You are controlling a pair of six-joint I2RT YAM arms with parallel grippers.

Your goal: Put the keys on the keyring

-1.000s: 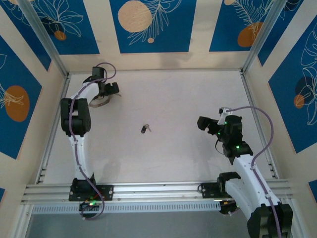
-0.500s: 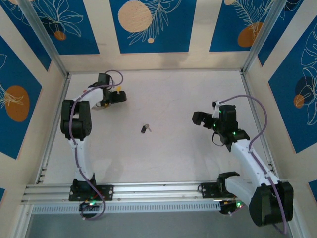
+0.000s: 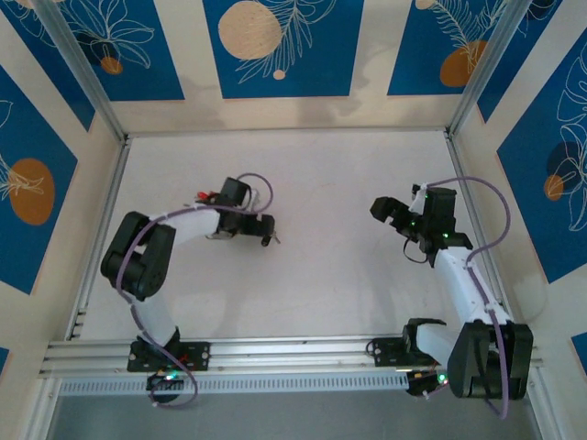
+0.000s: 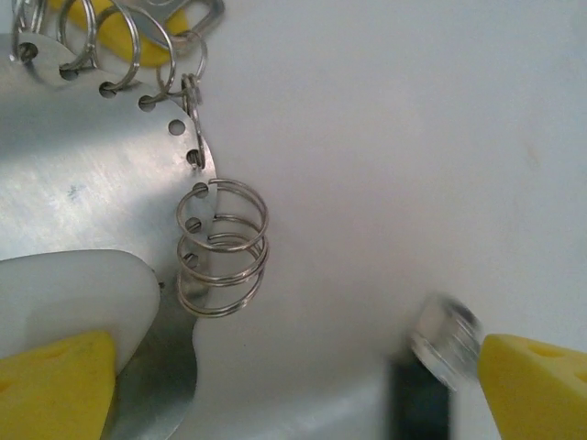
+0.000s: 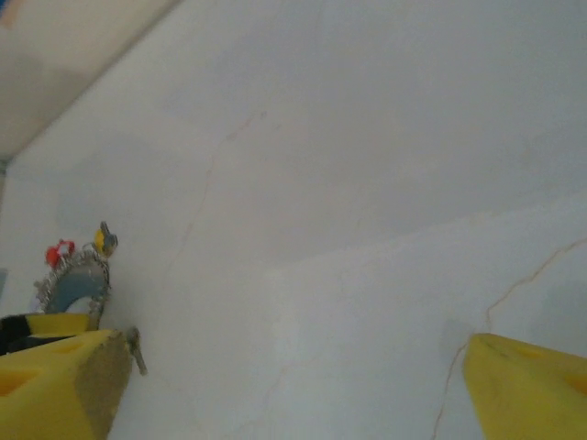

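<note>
Fingertips (image 4: 530,390) of the left gripper (image 3: 260,226) are seen spread wide in the wrist view, so nothing is being pinched between them tbh. The keyring (image 4: 83,183) is tucked under just one finger (image 4: 64,302), and whether it's pressed to the table (image 3: 348,165) or hooked on somehow can't be made out. Big change: over the last second that arm has been swung out of the far-left corner to the middle of the table, and the keyring has been brought along with it. As a result the loose black-headed key (image 4: 424,403) is now found between the spread fingers, just beside one fingertip and near the keyring's rim, though it's blurred. That is judged to be the setup for getting this stray key onto the ring, so the job isn't done yet. As for what's carried on the keyring: its rim holes are threaded with small split rings, a yellow-tagged key (image 4: 158,53) is hung at the top, a red tag (image 5: 60,249) can be spotted from the right wrist view, and several split rings are left empty, nearest the key. The right gripper (image 3: 387,209) is held open well off to the right, nudged a bit farther back.
</note>
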